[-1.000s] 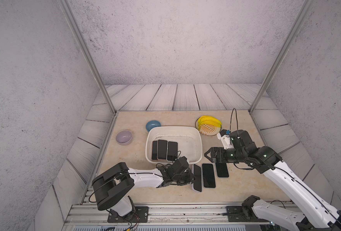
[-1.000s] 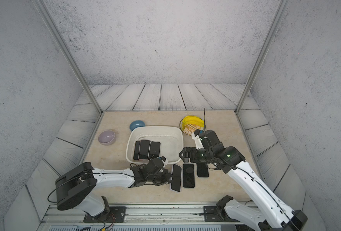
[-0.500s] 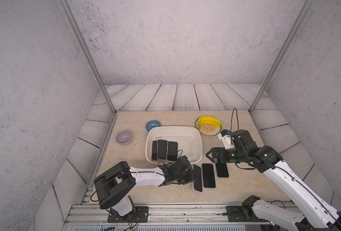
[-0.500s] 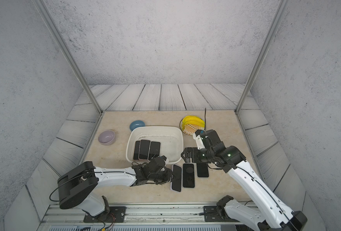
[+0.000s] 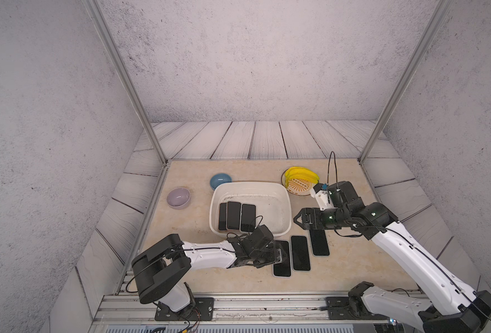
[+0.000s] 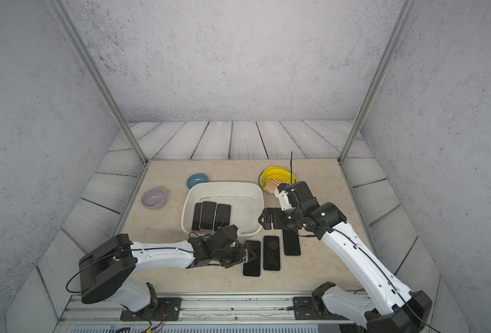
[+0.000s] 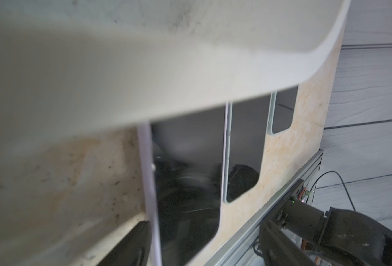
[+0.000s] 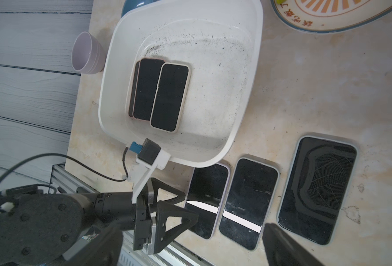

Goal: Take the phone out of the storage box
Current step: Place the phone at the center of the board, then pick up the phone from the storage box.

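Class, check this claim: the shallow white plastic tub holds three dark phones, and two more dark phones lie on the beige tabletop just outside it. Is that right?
Not quite. The shallow white plastic tub does hold three dark phones, but the row of dark phones on the beige tabletop just outside it numbers three, not two. The right wrist view shows all three.

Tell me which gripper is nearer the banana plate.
Right. The right gripper sits beside the box, just short of the plate; the left gripper is farther off, at the phones lying outside.

Beige tabletop [image 5: 353,274] carries storage box [image 5: 250,183], three phones [image 5: 300,253], blue bowl [image 5: 220,180], lilac bowl [image 5: 178,197], plate [image 5: 297,185].
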